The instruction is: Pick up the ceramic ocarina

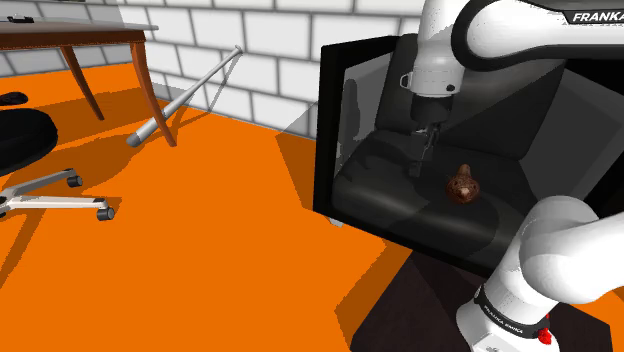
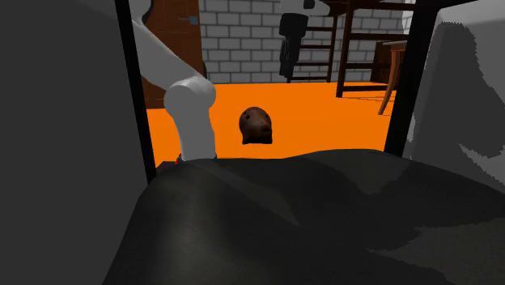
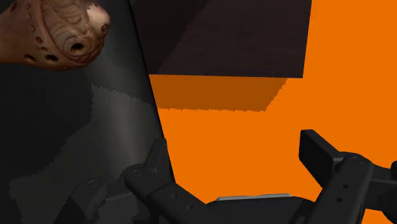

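Ocarina (image 1: 461,185) is spotted right away: a brown, mottled piece with finger holes, seen lying on a dark surface (image 1: 395,205) inside a black-edged frame, near the middle of that surface in the shoulder view. From the second exterior view the ocarina (image 2: 256,125) is picked out beyond a rumpled stretch of the dark surface (image 2: 324,219), with a white arm link (image 2: 190,113) standing just to its left in that view.

The gripper (image 1: 418,165) is held above the dark surface, toward the shoulder view's left of the ocarina and apart from it. No contact is seen. In the second exterior view the gripper (image 2: 289,65) is hung from above, higher than the ocarina and a little to that view's right.

Now the wrist view: the fingers (image 3: 318,149) are spread wide, released, and nothing is clasped between them. Across the gripper (image 3: 235,145) orange floor (image 3: 242,146) and the edge of the dark surface (image 3: 63,140) are seen. The ocarina (image 3: 54,35) is caught well ahead of the hand and out beyond one finger, not between the two.

Around the scene, an orange floor (image 1: 200,260) is laid out before a white brick wall (image 1: 280,60). A baseball bat (image 1: 185,95) is propped against that wall, a wooden table (image 1: 70,38) is set beside it, and an office chair (image 1: 30,140) is parked at the shoulder view's left.
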